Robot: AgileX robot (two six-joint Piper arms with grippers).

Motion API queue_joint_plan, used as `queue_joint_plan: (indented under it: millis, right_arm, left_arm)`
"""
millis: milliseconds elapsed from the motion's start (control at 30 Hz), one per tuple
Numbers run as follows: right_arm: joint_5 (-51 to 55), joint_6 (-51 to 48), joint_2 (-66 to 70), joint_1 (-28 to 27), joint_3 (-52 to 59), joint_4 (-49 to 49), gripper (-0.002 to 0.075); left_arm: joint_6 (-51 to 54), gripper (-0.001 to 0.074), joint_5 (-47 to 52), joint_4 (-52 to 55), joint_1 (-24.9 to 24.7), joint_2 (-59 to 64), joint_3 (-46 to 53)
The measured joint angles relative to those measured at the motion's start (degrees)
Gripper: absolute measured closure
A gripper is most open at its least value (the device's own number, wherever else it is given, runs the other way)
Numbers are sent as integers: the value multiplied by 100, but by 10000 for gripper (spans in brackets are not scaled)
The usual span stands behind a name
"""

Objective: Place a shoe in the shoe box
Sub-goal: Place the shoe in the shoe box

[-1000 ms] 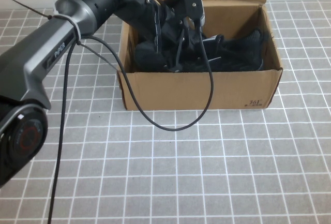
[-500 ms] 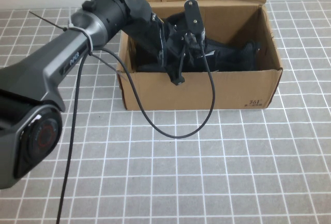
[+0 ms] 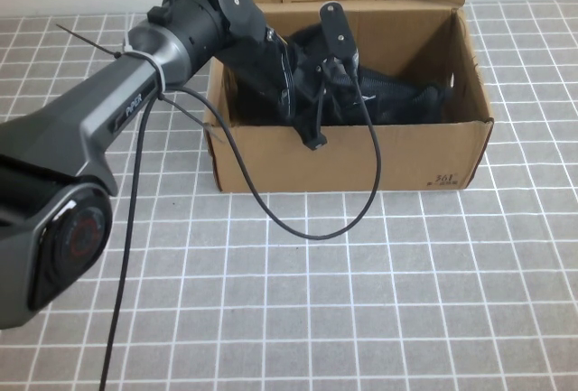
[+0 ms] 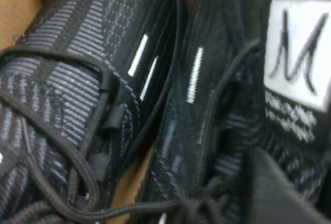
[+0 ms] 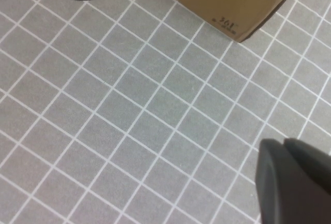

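Inside the shoe box (image 3: 361, 152) the left claw (image 3: 312, 111) has come down a little since a second ago, leaving the black knit sneaker (image 3: 397, 102) lying beside its twin (image 4: 67, 79) (whether the claw is open I cannot tell). Placement looks done. The right claw (image 5: 292, 182), its state unclear too, hovers over the grey tiled tabletop (image 3: 361, 301).

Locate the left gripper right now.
In the high view the left gripper is down inside the shoe box, at its left half, over the black shoes. The right gripper hangs over bare tiles near the box's printed corner.
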Motion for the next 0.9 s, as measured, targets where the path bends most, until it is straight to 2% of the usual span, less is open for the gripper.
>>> queue_joint_plan:
  millis: [100,200,300,400,467,567,633,700,767,900]
  right_arm:
    - [0,0,0,0,0,34,742]
    - [-3,-20,0,0,0,58,742]
    - [-14,-20,0,0,0,92,742]
    - [-24,-20,0,0,0,102,742]
    - [-64,-9,0,0,0,106,742]
    - [-188,0,0,0,0,106,742]
    - [-291,55,0,0,0,116,742]
    - [-371,166,0,0,0,128,742]
    - [-380,234,0,0,0,153,742]
    - [-380,276,-14,0,0,283,742]
  left_arm:
    - [-178,390,-22,0,0,-11,0]
    - [-322,246,-77,37,3,-139,0]
    - [-650,198,-41,83,13,-439,0]
    - [-1087,193,3,157,13,-881,0]
    - [-1317,220,2,181,13,-1197,0]
    - [-1607,316,17,243,13,-1725,0]
    - [-1901,427,54,353,13,-2020,0]
    - [-2314,572,158,508,13,-2317,-9]
    - [-2597,660,313,672,13,-2550,-9]
    - [-3349,721,573,799,13,-2994,-9]
